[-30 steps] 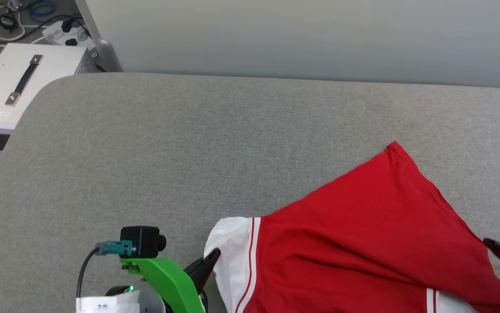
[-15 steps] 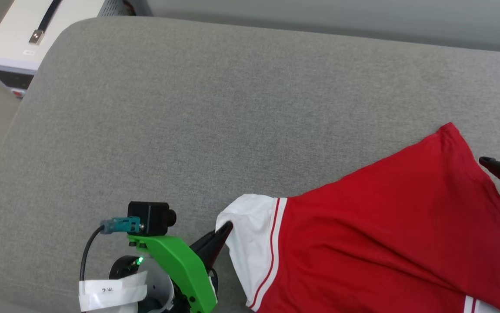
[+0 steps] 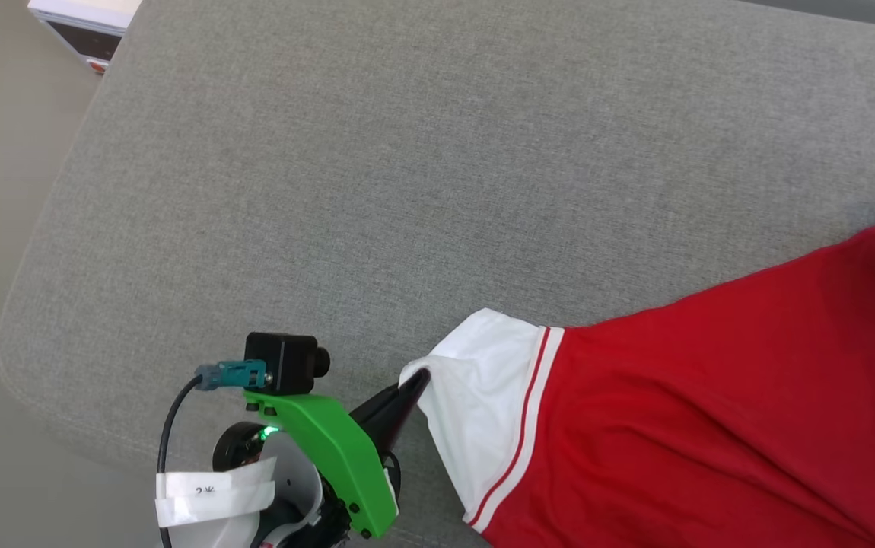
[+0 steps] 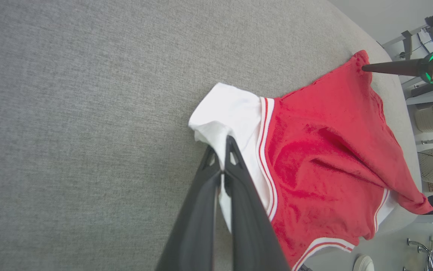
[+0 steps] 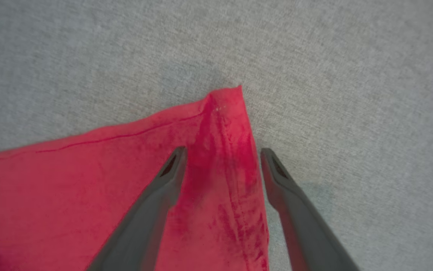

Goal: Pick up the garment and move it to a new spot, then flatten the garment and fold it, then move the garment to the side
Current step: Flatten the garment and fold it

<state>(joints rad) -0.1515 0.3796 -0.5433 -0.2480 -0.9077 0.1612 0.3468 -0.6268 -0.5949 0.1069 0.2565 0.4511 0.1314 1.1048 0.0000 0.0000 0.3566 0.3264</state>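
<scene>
Looks down on a grey cushion [image 3: 407, 152] with the shirt [image 3: 711, 426] rumpled over its near right part, red body to the right and a white sleeve [image 3: 483, 380] with red stripes pointing left. Pinches the edge of that sleeve in the left gripper [image 3: 417, 380], both fingers pressed together on the cloth. Holds the right gripper [image 5: 223, 152] spread wide at the shirt's far red corner [image 5: 231, 98], one finger over the cloth, the other over bare cushion beside the hem, gripping nothing.
</scene>
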